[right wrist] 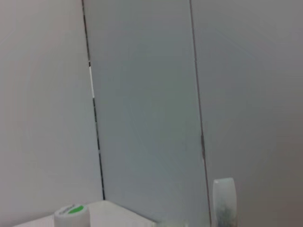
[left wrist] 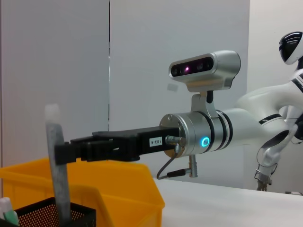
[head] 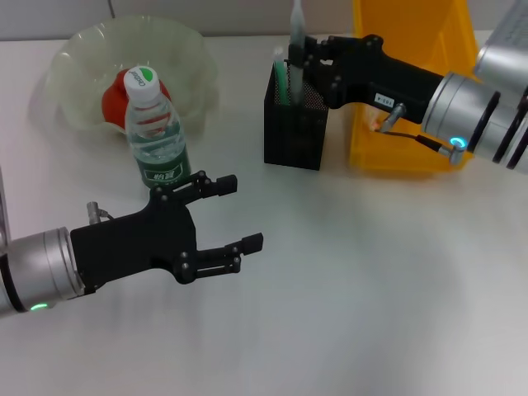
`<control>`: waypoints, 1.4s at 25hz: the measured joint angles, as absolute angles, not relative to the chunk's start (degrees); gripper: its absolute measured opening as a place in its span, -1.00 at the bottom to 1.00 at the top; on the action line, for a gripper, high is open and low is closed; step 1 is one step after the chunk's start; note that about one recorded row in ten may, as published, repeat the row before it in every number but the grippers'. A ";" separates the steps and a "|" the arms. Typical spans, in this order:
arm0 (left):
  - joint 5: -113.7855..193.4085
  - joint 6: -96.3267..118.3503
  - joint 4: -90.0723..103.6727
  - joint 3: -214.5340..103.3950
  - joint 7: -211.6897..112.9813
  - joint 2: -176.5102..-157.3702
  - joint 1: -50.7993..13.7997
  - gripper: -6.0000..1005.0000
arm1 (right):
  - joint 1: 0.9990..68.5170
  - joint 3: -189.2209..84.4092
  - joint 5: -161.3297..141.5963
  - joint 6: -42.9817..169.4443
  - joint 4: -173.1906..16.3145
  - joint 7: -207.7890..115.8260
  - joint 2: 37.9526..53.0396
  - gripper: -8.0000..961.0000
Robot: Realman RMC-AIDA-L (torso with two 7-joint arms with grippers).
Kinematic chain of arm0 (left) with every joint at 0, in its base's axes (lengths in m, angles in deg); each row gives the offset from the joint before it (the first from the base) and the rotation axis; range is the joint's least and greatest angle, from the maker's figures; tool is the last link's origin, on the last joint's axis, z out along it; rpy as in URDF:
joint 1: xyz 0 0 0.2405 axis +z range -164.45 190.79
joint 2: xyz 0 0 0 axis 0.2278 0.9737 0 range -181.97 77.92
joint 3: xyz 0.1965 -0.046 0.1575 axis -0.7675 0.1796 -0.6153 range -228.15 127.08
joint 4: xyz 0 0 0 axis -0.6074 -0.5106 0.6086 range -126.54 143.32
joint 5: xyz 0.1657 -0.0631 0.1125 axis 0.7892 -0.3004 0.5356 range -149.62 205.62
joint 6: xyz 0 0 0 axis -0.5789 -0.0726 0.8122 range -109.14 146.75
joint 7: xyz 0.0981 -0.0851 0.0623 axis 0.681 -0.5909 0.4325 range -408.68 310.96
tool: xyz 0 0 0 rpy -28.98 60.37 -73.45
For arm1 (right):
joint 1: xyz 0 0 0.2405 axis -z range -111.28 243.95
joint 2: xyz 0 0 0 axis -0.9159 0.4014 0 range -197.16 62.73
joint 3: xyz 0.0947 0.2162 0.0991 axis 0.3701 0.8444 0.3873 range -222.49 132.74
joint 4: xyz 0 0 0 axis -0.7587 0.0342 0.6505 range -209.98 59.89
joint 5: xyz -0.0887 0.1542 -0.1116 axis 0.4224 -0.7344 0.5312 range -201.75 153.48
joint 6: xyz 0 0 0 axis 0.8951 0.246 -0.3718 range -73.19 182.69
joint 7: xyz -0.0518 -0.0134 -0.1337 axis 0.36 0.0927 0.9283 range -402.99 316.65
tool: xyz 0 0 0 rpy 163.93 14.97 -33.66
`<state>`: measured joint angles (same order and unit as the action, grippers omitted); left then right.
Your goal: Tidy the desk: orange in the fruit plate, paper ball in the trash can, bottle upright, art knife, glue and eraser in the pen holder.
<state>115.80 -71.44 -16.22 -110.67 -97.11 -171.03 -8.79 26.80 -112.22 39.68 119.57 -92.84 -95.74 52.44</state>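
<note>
Right gripper (head: 299, 56) hung over the pen holder (head: 295, 124), fingers clamped on a pale upright stick (head: 296, 29) | left gripper (head: 238, 213) spread apart, above the desk (head: 371, 289) just beside the upright bottle (head: 155, 128) | orange (head: 115, 99) in the fruit plate (head: 82, 58) | trash can (head: 412, 91) behind the right arm.

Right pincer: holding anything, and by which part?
Right pincer grips a grey-white stick partway up, above the pen holder. Left pincer is open and empty.
</note>
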 joint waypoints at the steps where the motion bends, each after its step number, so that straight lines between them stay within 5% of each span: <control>1: 115.80 -71.41 -16.22 -110.69 -97.10 -171.03 -8.80 0.66 | 26.69 -112.74 39.68 119.26 -92.84 -95.73 52.45 -0.71; 18: 115.81 -71.30 -16.22 -110.73 -97.11 -171.03 -8.90 0.66 | 25.88 -114.89 39.43 116.62 -93.05 -95.65 52.49 -0.67; 29: 115.81 -71.39 -16.22 -110.74 -97.11 -171.03 -8.89 0.66 | 26.28 -114.25 39.29 116.79 -93.35 -96.24 52.49 -0.40; 35: 115.81 -71.34 -16.22 -110.74 -97.11 -171.03 -8.89 0.66 | 28.03 -114.22 39.25 118.82 -95.57 -97.93 52.47 0.17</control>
